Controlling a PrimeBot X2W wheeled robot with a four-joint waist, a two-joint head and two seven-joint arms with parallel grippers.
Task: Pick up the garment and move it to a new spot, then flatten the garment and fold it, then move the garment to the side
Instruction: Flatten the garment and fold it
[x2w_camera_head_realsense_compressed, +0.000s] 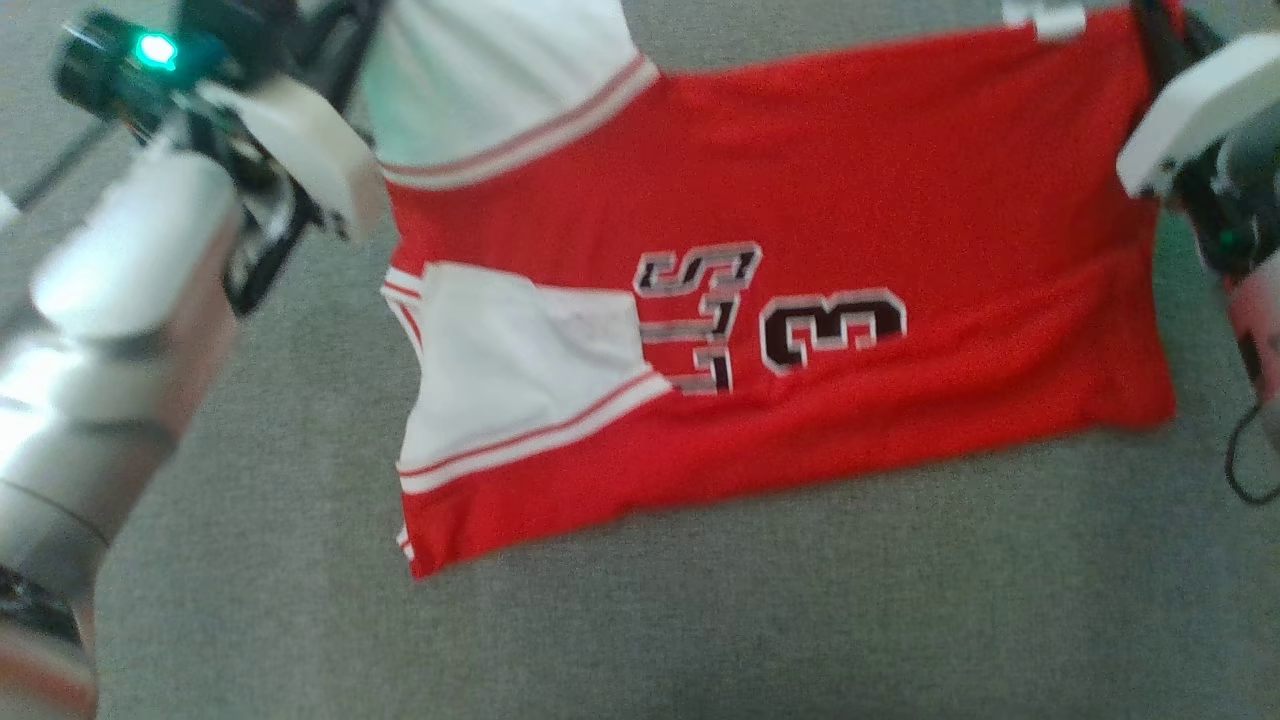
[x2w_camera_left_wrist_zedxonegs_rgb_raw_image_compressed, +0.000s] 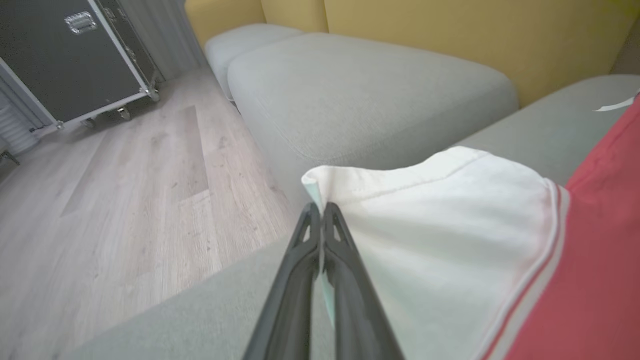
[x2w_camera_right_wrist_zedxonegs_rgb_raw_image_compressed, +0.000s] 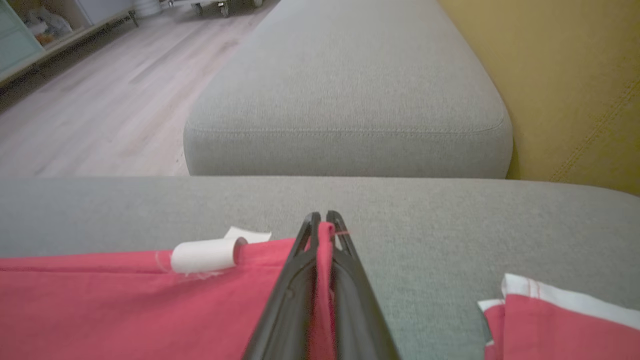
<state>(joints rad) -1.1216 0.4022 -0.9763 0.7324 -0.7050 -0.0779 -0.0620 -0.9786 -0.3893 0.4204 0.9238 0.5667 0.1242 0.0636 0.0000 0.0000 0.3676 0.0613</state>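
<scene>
The red basketball jersey (x2w_camera_head_realsense_compressed: 850, 200) lies spread on a grey sofa cushion (x2w_camera_head_realsense_compressed: 700, 620). Its white sleeves are toward the robot's left and its straight hem toward the right. A black and white number 3 (x2w_camera_head_realsense_compressed: 832, 328) and some lettering face up. The nearer white sleeve (x2w_camera_head_realsense_compressed: 520, 370) is folded onto the red body, just beside the lettering.

The left pincer (x2w_camera_left_wrist_zedxonegs_rgb_raw_image_compressed: 320, 212) is closed tight, its two dark fingers pressed together on the edge of the farther white sleeve (x2w_camera_left_wrist_zedxonegs_rgb_raw_image_compressed: 440, 225). A thin fold of white cloth is nipped between the tips. That sleeve fans away from the fingers toward the red body, with striped trim at the seam.

The right pincer (x2w_camera_right_wrist_zedxonegs_rgb_raw_image_compressed: 322, 220) is likewise closed. A narrow pinch of the red hem is caught between its fingers, and a ridge of red cloth runs down between them. A small white label (x2w_camera_right_wrist_zedxonegs_rgb_raw_image_compressed: 205, 255), curled into a roll, sits on the hem just beside this pincer.

Past the cushion stand another grey seat block (x2w_camera_right_wrist_zedxonegs_rgb_raw_image_compressed: 350, 100), a yellow backrest (x2w_camera_left_wrist_zedxonegs_rgb_raw_image_compressed: 450, 40), pale wooden floor (x2w_camera_left_wrist_zedxonegs_rgb_raw_image_compressed: 125, 200) and a black flight case (x2w_camera_left_wrist_zedxonegs_rgb_raw_image_compressed: 65, 60).
</scene>
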